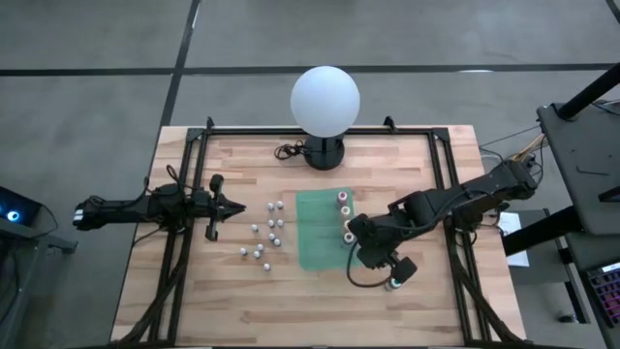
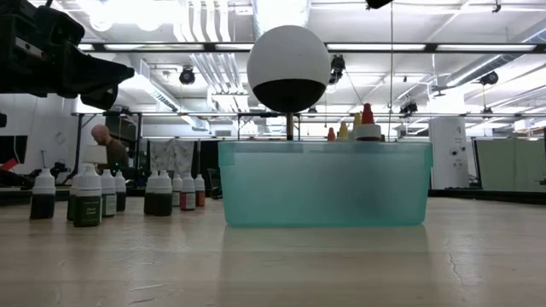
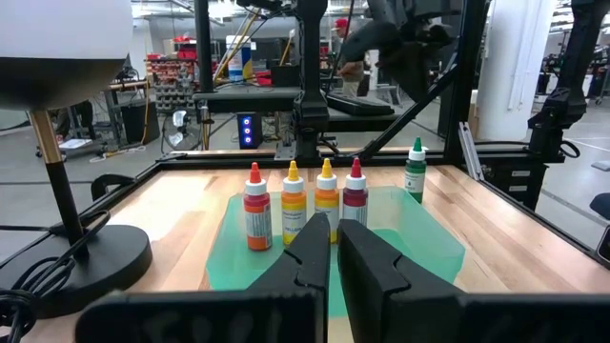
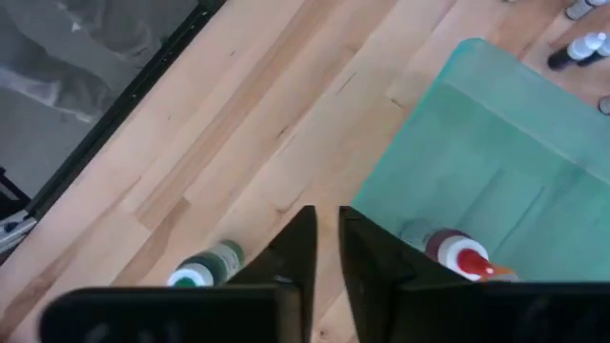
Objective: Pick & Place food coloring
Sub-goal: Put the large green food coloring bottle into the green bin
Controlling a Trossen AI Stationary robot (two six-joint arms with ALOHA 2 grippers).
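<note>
Below and to one side of the right hand (image 4: 327, 238), on the bare wood of the desk (image 1: 242, 291), you have the green-topped bottle (image 4: 205, 269). It sits well below the hand and is not between the fingers. The right hand points down at the desk with its two fingers drawn together. Only a slim gap is left, and nothing shows inside it. On the other side of that hand is the translucent green tray (image 4: 496, 124), with a red-topped bottle (image 4: 457, 255) standing inside it below the finger. Your left hand (image 3: 332, 233) is held well above the left side of the desk, fingers together and empty, aimed level at the tray. Straight ahead of it, four colour-topped bottles (image 3: 294, 205) stand upright in a row inside the tray. The green-topped one is upright beyond them, outside the tray wall. Between the left hand and the tray, the small whitish bottles (image 1: 266, 233) stand in a loose cluster on the wood, apart from the fingertips. The white globe lamp (image 1: 325, 97) stands off to one side of the left hand, at the desk's back edge.
</note>
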